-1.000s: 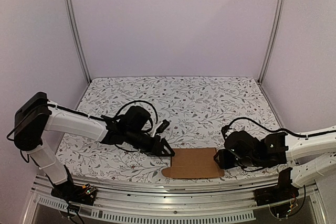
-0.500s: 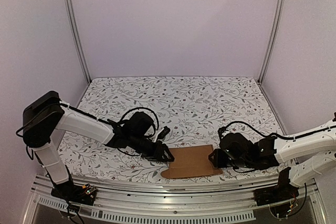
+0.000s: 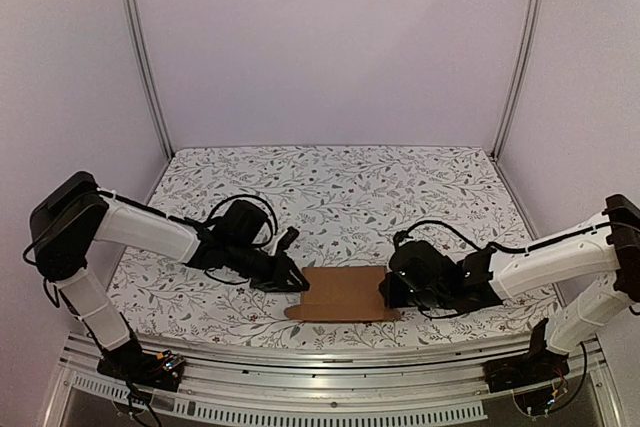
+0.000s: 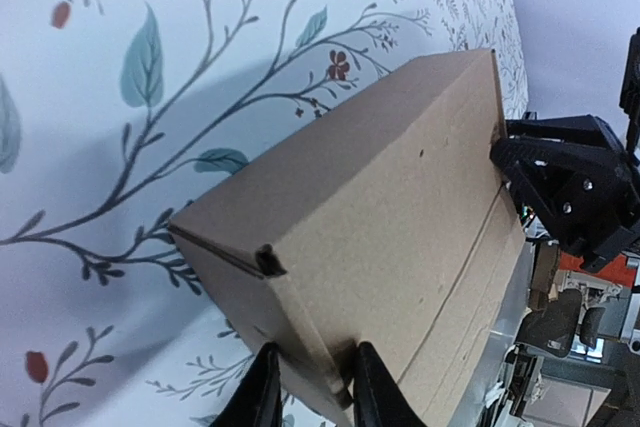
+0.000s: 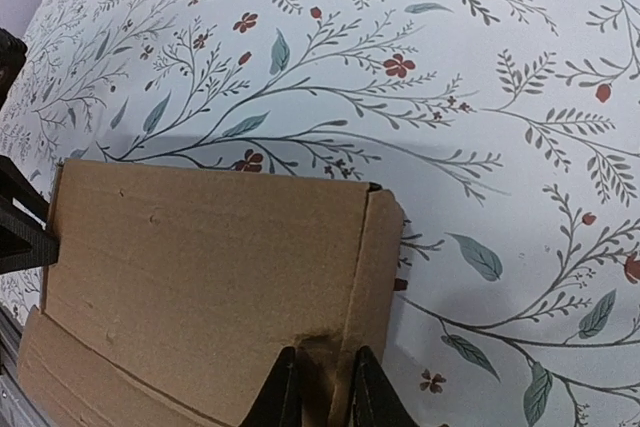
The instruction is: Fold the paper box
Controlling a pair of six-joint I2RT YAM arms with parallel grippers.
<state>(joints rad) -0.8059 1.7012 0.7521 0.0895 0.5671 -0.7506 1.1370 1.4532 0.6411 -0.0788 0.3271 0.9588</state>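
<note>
One paper box (image 3: 340, 294) held at both ends, near the front edge of the table (image 3: 350, 187).
Top view: the single part-folded box lies between the left pincer (image 3: 297, 282) and the right pincer (image 3: 385, 292), probably braced for folding. Left wrist: jaws narrowed, nipping the box's end edge. Right wrist: jaws likewise clamped on the opposite end flap. One box, two pincers.

the light was soft, even and fairly bright. from the left wrist, the paper box (image 4: 380, 207) cast a broad grey shadow on the desk (image 4: 100, 7) along its upper-left edge; from the right wrist a fainter one lay along its top edge.
</note>
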